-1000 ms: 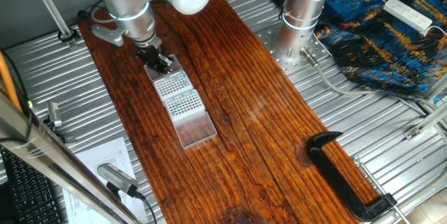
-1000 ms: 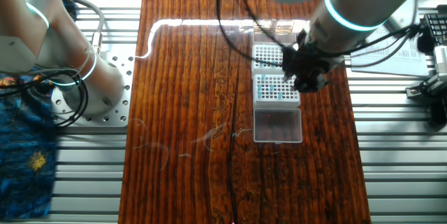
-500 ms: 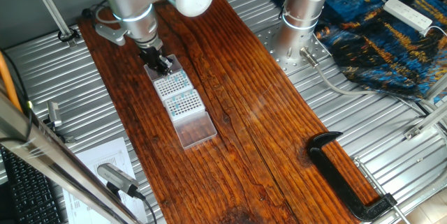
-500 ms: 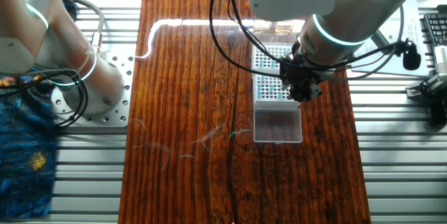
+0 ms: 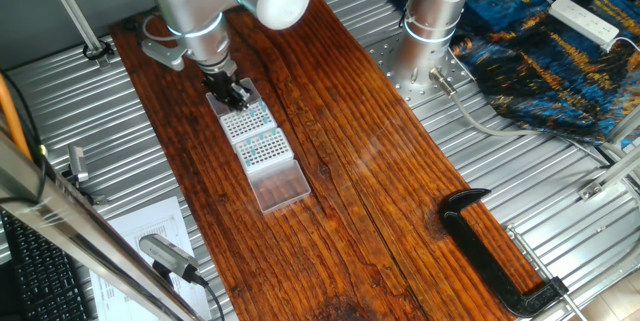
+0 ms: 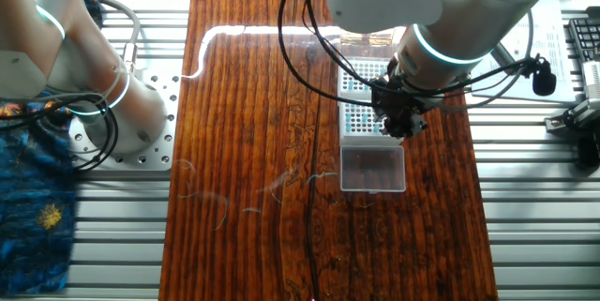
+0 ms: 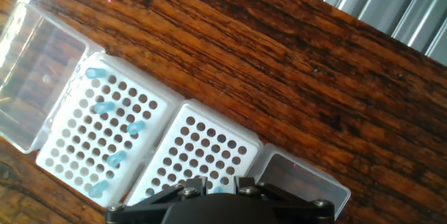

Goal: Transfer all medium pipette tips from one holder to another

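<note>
While the gripper (image 7: 213,182) hangs over the far rack (image 7: 202,155), its jaws hidden so I cannot tell its grip, five tips (image 7: 105,107) sit in the near rack (image 7: 70,154), so fetching another seems next, demanding fine alignment.

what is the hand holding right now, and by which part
It cannot be told. In the hand view the hand hangs over the white perforated rack; a trace of blue shows between its fingers, perhaps a blue-topped pipette tip, but the fingertips are out of sight.
</note>
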Motion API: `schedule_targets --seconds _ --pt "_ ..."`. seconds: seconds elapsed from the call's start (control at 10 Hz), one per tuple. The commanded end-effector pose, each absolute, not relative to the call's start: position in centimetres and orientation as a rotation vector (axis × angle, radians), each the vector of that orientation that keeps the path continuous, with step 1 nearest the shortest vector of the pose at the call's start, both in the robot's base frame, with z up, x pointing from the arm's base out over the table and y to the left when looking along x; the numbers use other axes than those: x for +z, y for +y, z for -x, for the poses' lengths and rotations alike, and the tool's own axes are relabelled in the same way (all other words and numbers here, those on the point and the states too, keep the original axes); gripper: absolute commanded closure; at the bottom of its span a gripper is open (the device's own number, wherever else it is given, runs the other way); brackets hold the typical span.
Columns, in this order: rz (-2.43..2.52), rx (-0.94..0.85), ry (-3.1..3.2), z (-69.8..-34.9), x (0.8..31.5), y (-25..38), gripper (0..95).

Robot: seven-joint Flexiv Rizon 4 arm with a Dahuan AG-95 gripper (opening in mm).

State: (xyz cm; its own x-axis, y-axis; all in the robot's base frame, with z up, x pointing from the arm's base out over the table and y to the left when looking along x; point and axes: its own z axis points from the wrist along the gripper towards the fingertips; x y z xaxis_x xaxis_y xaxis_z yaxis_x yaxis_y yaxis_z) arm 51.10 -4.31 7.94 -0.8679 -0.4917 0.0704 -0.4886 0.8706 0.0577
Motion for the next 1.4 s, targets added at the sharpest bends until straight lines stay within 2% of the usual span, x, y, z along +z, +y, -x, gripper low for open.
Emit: schedule_targets --seconds 0.1,0.5,0.6,1.1,1.4 --pt "-0.778 -0.056 -2.959 -50.6 7.7 -4.3 76.0" --pt "-0.776 -0.042 -2.958 -50.1 7.5 -4.3 76.0" --pt "-0.776 -0.038 -2.958 -50.1 7.5 -4.3 95.0" --pt "-0.782 -0.017 -2.959 -50.0 7.6 -4.4 95.0" --pt "-0.788 -0.033 -2.958 -50.1 8.6 -4.4 95.0"
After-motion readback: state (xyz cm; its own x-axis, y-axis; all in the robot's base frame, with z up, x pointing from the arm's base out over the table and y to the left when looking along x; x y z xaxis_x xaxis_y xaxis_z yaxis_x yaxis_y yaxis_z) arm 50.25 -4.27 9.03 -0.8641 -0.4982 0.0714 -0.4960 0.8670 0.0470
